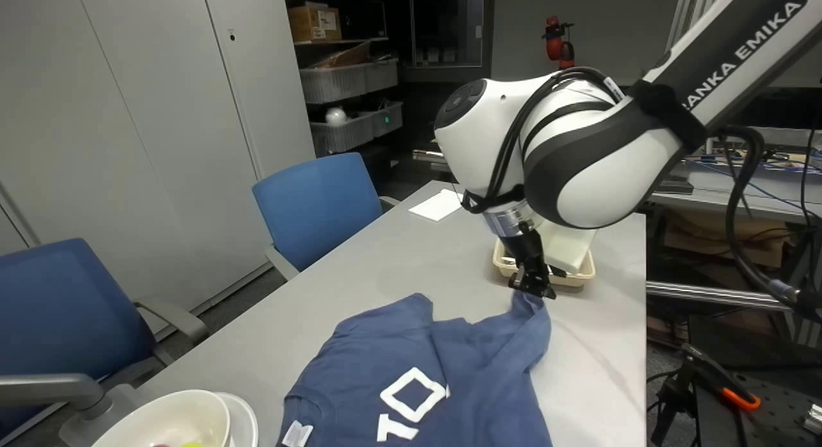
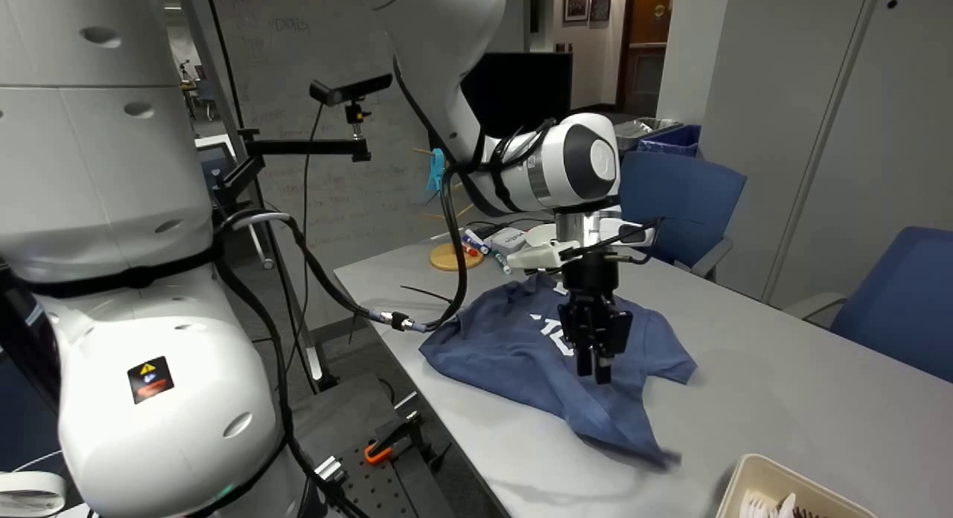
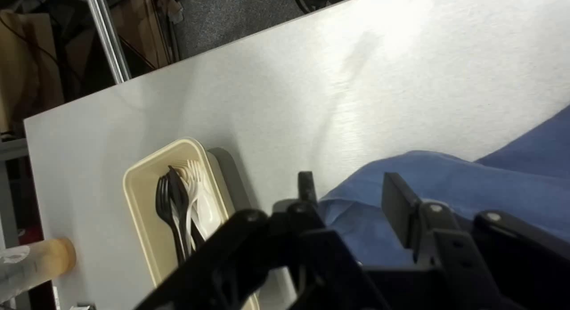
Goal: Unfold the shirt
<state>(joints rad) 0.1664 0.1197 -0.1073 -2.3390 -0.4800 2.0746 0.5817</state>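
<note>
gray table (image 3: 285, 96), navy shirt (image 1: 411, 357), lettering (image 1: 401, 429) only in both exterior views, gripper (image 3: 348, 194) spread apart in wrist view

Blue chairs (image 1: 321, 206) stand along the pale grey tabletop (image 1: 359, 280), and tall light-coloured cabinets (image 1: 173, 68) rise behind them. In an exterior view, there is also a whiteboard (image 2: 350, 228) with faint handwriting (image 2: 291, 24). In the wrist view, a dark grey floor (image 3: 236, 25) appears beyond the tabletop's edge.

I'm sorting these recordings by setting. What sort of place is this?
Probably a robotics lab, or an office room used as one: there is a written-on whiteboard, blue office chairs beside the table, and a mounted camera.
</note>
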